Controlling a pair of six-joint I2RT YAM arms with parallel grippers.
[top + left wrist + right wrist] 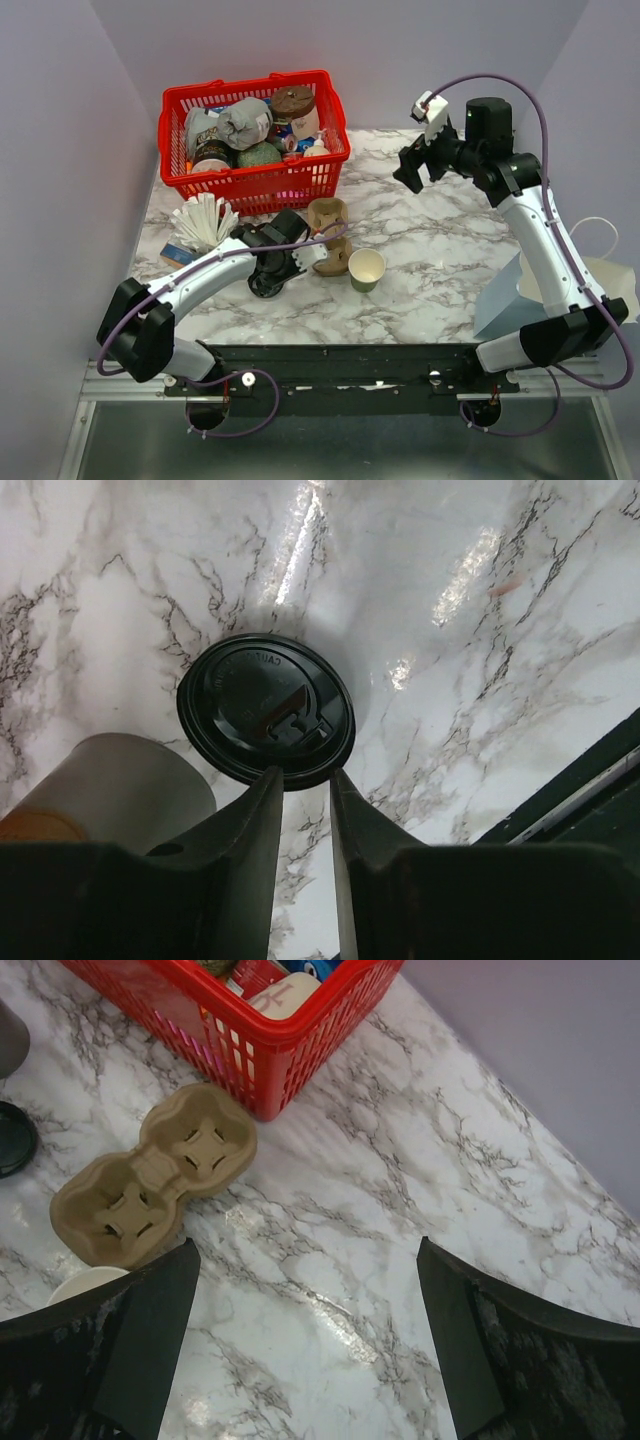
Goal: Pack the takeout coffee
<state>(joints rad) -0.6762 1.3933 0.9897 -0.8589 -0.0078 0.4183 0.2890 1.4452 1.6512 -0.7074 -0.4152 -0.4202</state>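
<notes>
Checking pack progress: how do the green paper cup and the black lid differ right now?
The green paper cup stands upright and uncovered, right of the cardboard cup carrier; the black lid lies flat, left of it. The left gripper is above the black lid; no gripper touches the cup. Both rest on the marble table.

Light falls from above, bright and even. In the overhead view the marble tabletop (440, 250) is cleanly exposed, and the shadows beneath the arms are soft and short. From the left wrist, white glare streaks cross the glossy marble, and the black lid (265, 710) has a dull sheen that picks out its embossing. The fingers (240, 860) of the left gripper (305, 776) are dark and out of focus. The right gripper (307, 1244) shows fingers (130, 1340) that are equally shadowed and blurred, while the red basket (300, 1030) is sharp and saturated.
</notes>
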